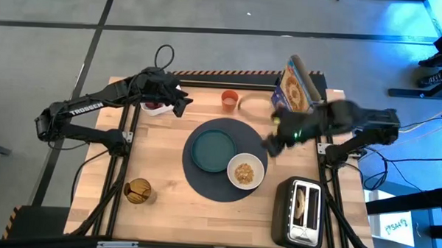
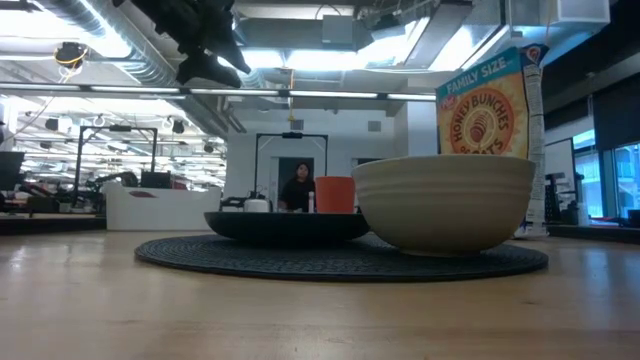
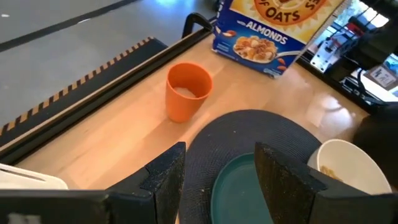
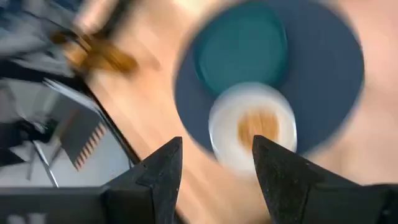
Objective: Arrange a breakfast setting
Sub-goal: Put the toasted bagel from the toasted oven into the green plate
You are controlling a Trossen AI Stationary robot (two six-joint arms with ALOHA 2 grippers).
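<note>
A round dark-blue placemat lies mid-table with a teal plate and a white bowl of cereal on it. A small orange cup stands near the far edge. My left gripper is open and empty above the table, to the left of the cup. My right gripper is open and empty above the table, to the right of the placemat. In its wrist view the bowl and plate lie ahead. The bagel and the utensil cannot be made out.
A cereal box stands at the far right. A toaster sits at the near right corner. A white container sits at the far left, and a brown jar-like thing at the near left.
</note>
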